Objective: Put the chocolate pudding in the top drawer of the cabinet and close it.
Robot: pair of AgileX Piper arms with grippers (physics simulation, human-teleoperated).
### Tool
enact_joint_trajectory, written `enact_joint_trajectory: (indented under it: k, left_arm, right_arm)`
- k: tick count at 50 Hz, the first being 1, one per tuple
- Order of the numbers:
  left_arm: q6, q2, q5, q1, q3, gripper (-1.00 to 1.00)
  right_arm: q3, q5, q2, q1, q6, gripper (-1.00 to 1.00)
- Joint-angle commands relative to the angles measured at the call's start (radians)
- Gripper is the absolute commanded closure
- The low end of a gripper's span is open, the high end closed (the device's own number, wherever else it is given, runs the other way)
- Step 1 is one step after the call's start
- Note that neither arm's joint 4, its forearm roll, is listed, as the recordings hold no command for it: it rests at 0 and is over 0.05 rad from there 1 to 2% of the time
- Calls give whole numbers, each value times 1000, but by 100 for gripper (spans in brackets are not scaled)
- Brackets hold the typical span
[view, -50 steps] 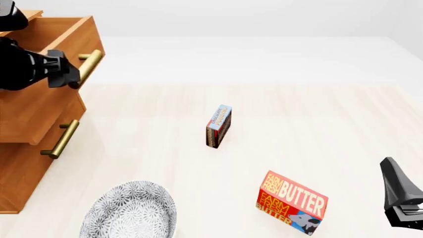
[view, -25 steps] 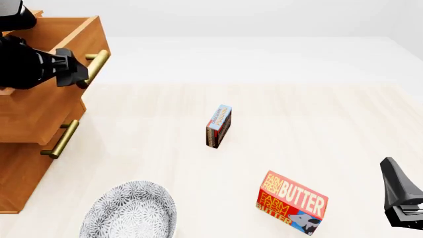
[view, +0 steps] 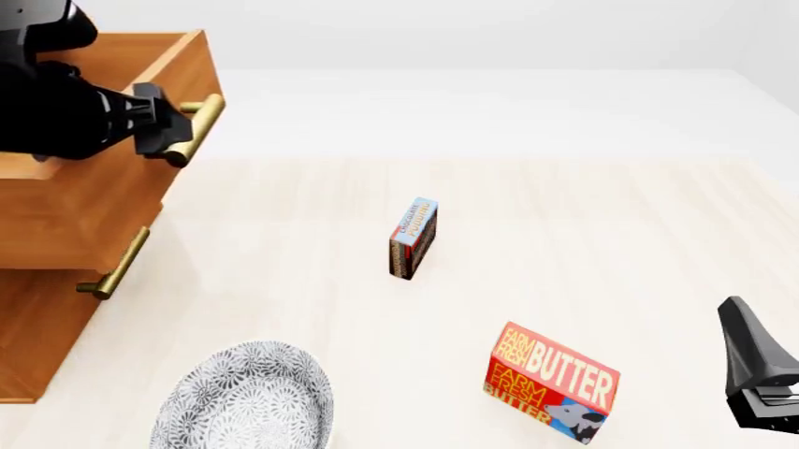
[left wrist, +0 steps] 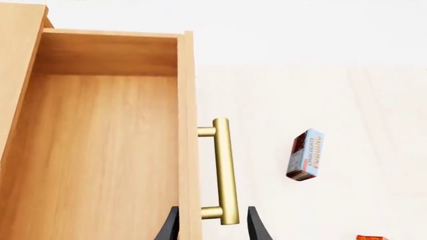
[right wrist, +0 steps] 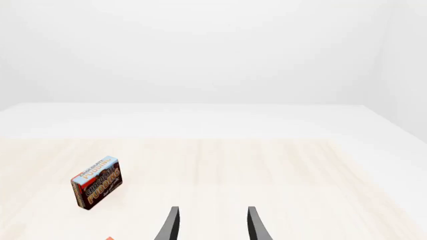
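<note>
- The chocolate pudding (view: 414, 238) stands on edge near the middle of the tabletop (view: 600, 215), well apart from both claws.
- The top drawer (view: 88, 201) of the cabinet (view: 37, 327) is pulled out, its inside bare wood.
- The left claw (view: 168, 126) is open around the near end of the drawer's brass handle (left wrist: 225, 170).
- The right claw (right wrist: 210, 225) hangs at the tabletop's right edge, fingers parted, holding nothing.
- A butter box (view: 552, 382) lies near the right claw; a patterned plate (view: 245, 400) sits before the cabinet.
</note>
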Motion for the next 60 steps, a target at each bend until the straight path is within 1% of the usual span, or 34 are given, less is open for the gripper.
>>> enact_joint_trajectory:
  k: [1, 12, 26, 36, 55, 60]
  left_arm:
    - [12, 75, -16, -27, 5, -100]
    - [5, 90, -20, -66, -8, -100]
    - [-7, 88, -36, -83, 12, -100]
    - [-5, 88, -36, -86, 9, -100]
    - [-12, 118, -56, -120, -6, -100]
    - [-18, 119, -73, -130, 4, -100]
  right_arm:
    - [0, 0, 0, 0, 0, -100]
    - [0, 0, 0, 0, 0, -100]
    - [0, 0, 0, 0, 0, -100]
    - [0, 0, 0, 0, 0, -100]
    - [0, 0, 0, 0, 0, -100]
    - [0, 0, 0, 0, 0, -100]
